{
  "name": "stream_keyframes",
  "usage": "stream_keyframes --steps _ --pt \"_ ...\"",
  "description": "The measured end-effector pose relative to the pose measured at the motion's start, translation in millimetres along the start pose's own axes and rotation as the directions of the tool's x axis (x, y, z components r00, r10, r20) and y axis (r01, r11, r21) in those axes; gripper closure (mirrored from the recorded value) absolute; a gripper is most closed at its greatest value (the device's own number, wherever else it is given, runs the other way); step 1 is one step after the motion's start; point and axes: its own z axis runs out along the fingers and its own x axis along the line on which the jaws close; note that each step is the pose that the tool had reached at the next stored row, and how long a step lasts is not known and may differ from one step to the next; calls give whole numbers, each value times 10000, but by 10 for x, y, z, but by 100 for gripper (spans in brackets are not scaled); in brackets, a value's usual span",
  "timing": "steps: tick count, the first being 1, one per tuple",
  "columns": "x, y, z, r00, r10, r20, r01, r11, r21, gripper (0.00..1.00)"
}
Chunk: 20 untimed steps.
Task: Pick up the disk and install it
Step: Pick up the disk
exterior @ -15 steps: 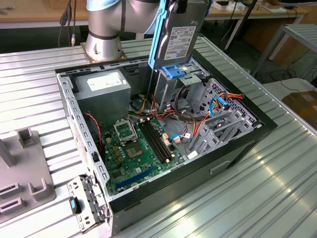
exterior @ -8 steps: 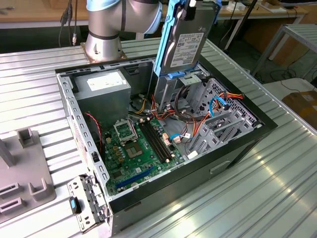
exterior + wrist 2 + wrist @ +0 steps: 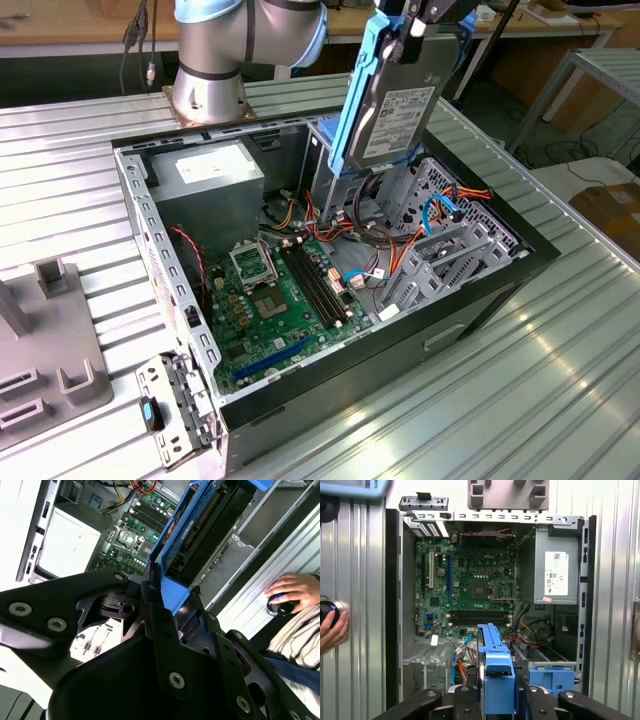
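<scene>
While your gripper (image 3: 405, 22) had jaws closed on disk (image 3: 393, 112), disk hung upright, clear above open computer case (image 3: 150, 225), over drive bay (image 3: 440, 235). Pickup done; you had not seated it, so install remained.

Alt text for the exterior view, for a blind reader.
The gripper holds the blue-railed disk nearly upright above an open computer case lying on a ribbed metal table, green motherboard and grey power supply exposed.
</scene>
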Motion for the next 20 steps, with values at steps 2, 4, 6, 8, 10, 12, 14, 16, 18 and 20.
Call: stream_keyframes --steps 2,4,6,8,10,12,14,16,18,20 --pt "46 1 -1 10000 1 0 -1 10000 1 63" --pt "49 1 -1 10000 0 0 0 10000 0 63" --pt "50 1 -1 10000 0 0 0 10000 0 63" --pt "63 1 -1 10000 -1 1 1 10000 0 63" --pt "83 1 -2 10000 0 0 0 10000 0 63" --pt "119 3 -3 10000 0 0 0 10000 0 63" --pt "121 -16 -2 10000 -2 1 2 10000 0 63" --pt "125 -98 -1 10000 1 1 -1 10000 0 63" --pt "129 -218 0 10000 0 0 0 10000 -3 63" --pt "235 -256 -1 10000 0 1 0 10000 -6 63"
